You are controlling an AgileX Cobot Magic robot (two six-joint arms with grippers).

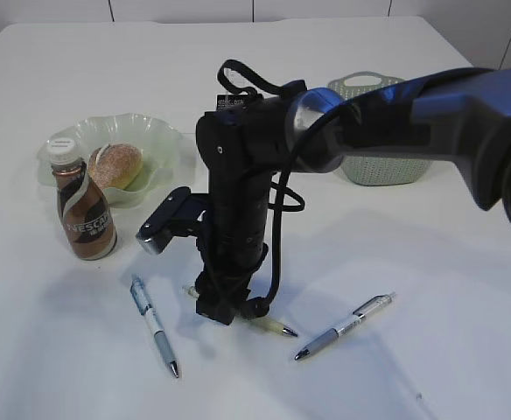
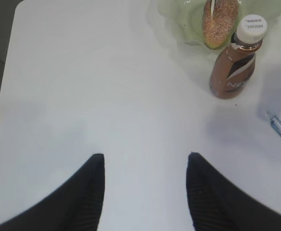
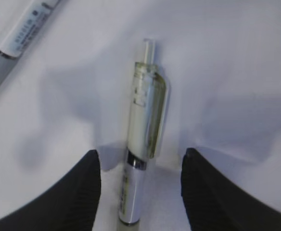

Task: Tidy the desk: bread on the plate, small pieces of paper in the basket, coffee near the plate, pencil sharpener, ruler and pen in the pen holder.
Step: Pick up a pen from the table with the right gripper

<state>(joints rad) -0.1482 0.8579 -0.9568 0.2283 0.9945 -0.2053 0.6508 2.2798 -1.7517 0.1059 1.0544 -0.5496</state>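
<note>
I have the right gripper (image 3: 140, 192) down over the green pen (image 3: 143, 144) on the table (image 1: 413, 289), jaws open on either side of it, not touching. My left gripper (image 2: 145, 192) hovers open and empty. Bread (image 1: 114, 164) sits on the plate (image 1: 164, 140), coffee (image 1: 84, 206) just beside it.

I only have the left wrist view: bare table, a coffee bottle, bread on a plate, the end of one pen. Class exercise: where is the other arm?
Observer: The right gripper is down over a green-tinted pen, open jaws either side of it.
Operator: Any more pens?
Observer: A grey pen lies to the right, and your blue pen to the left.
Operator: Is there a basket?
Observer: Yes, a green basket behind the arm.
</note>
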